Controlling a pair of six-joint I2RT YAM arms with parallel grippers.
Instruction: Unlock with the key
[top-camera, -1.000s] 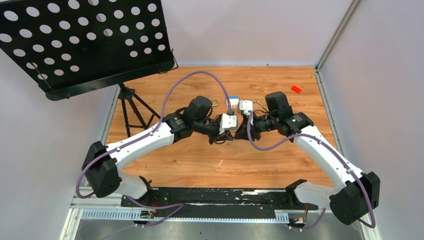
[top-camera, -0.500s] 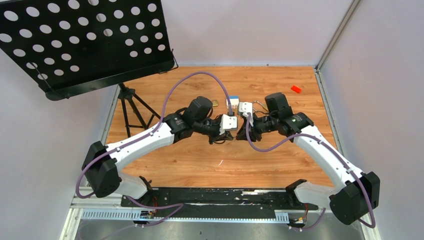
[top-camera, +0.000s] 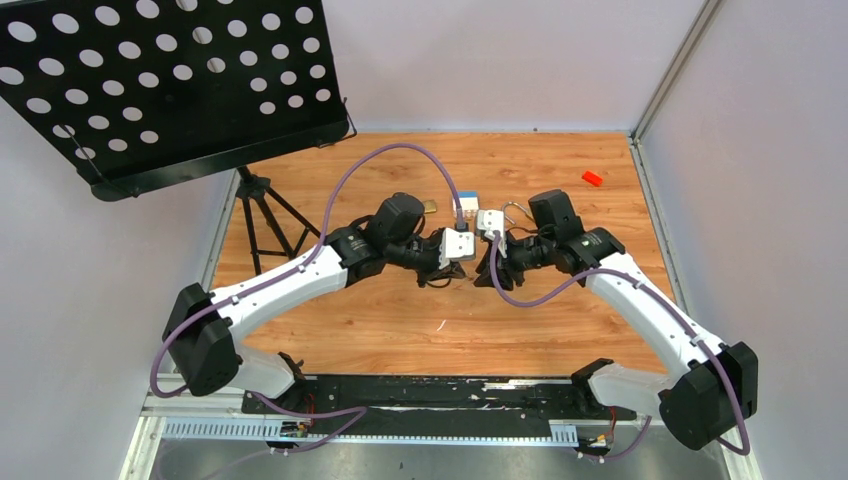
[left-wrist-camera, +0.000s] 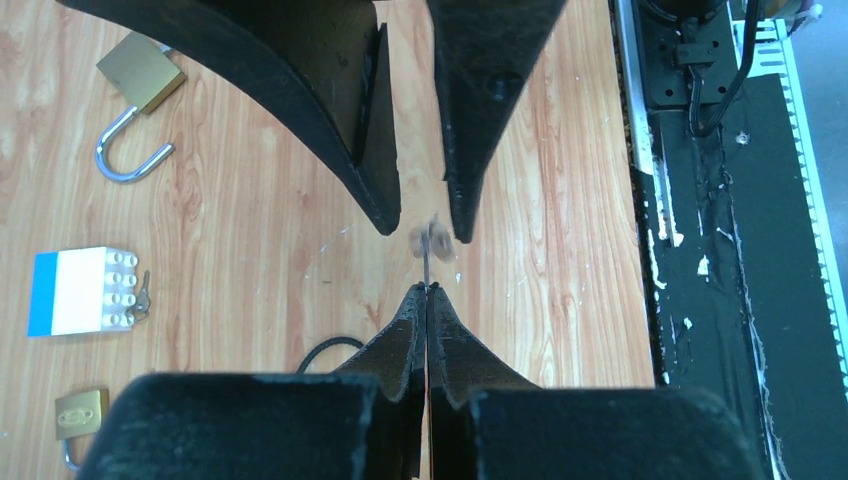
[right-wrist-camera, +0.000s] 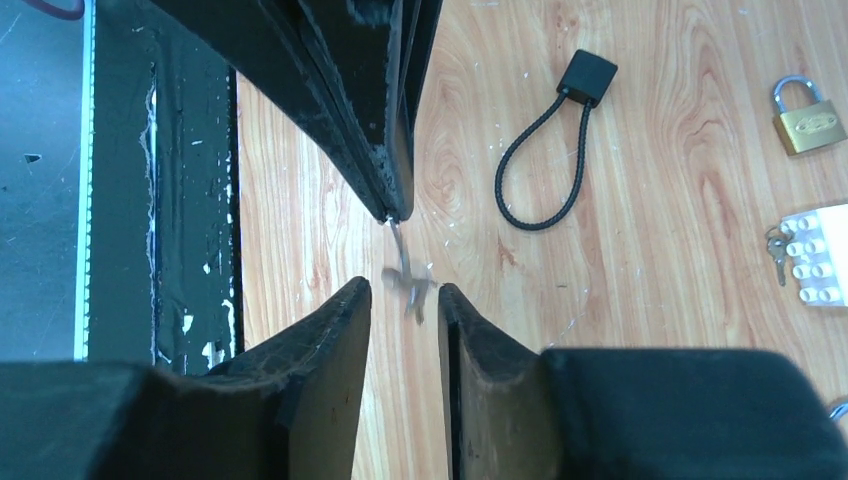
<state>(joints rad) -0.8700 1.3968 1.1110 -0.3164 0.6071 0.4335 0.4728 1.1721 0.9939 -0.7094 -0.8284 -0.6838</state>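
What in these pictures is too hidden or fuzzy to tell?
- The key: blurred in both wrist views; in the top view, too small and hidden between the left gripper and right gripper.
- Small padlock: left wrist view, shackle mostly hidden behind the left gripper's body.
- White brick: right wrist view, cut off by the right edge.

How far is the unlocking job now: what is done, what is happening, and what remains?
Done: the key is off the table, pinched in the tips of the shut left hand. In hand: the right hand stands open on both sides of the key, having just let go of it. Left: a brass padlock lies on the table away from both hands, key not yet inserted.
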